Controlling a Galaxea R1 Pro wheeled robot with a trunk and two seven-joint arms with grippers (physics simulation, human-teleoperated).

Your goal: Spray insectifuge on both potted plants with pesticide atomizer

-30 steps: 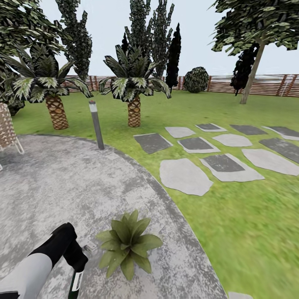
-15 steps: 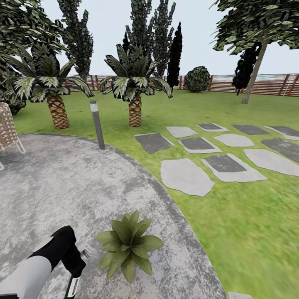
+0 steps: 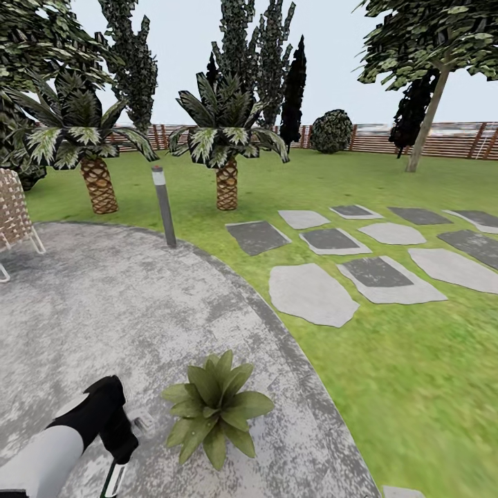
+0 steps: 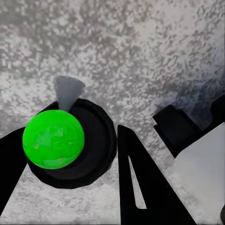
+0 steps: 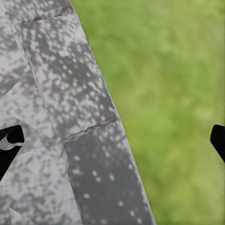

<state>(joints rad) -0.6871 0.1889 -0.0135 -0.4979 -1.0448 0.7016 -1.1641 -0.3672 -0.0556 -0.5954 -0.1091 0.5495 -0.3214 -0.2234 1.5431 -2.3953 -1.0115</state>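
In the head view my left gripper (image 3: 116,462) hangs low at the bottom left, shut on the slim dark pesticide atomizer (image 3: 113,479), whose white label shows below the black wrist. One potted plant (image 3: 214,404), a green rosette hiding its pot, stands just right of it on the paved patio (image 3: 138,304). The left wrist view shows my left gripper (image 4: 70,136) with black fingers (image 4: 140,187) on either side of a round black body carrying a bright green ball (image 4: 53,138) and a grey cone (image 4: 68,91). My right gripper (image 5: 112,140) is open over the patio edge and grass.
A grey bollard lamp (image 3: 164,206) stands at the patio's far rim, with two scaly palms (image 3: 226,181) behind it. A woven chair (image 3: 14,214) sits at the left edge. Stepping stones (image 3: 311,294) cross the lawn to the right; a brown slatted fence (image 3: 429,142) closes the back.
My left arm has drawn slightly left and lower in the head view, carrying the atomizer with it. The whole picture has shifted a little, so the camera moved.
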